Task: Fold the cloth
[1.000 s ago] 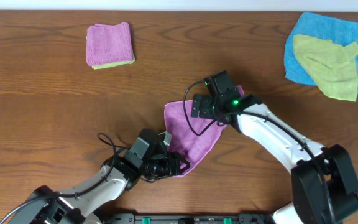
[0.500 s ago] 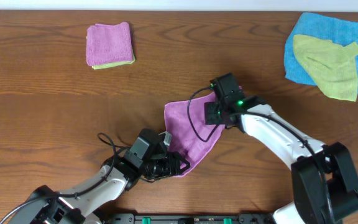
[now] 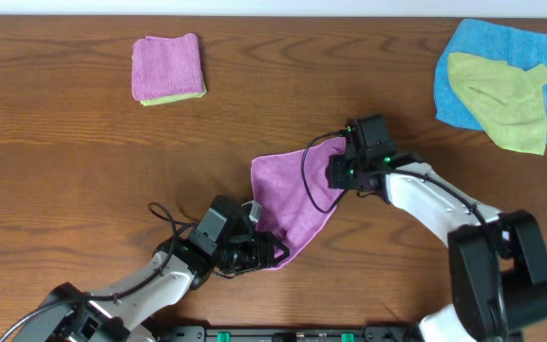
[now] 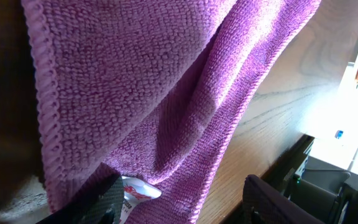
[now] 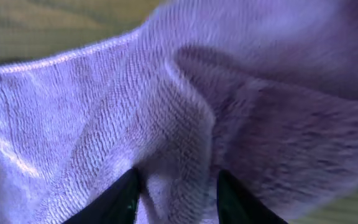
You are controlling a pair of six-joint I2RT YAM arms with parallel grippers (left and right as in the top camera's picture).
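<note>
The purple cloth lies rumpled at the table's middle, one corner pointing toward the front edge. My right gripper is on its upper right corner. In the right wrist view the right gripper is closing on a raised ridge of the cloth that fills the gap. My left gripper is at the cloth's near corner. In the left wrist view the left gripper stands open, and the cloth with its white tag lies against the left finger.
A folded purple cloth on a yellow-green one sits at the back left. At the back right a yellow-green cloth lies on a blue cloth. A black rail runs along the table's front edge.
My right gripper has moved right to the cloth's upper right corner, and its jaws are closing from wide open onto a ridge of cloth. The left arm has stayed still.
</note>
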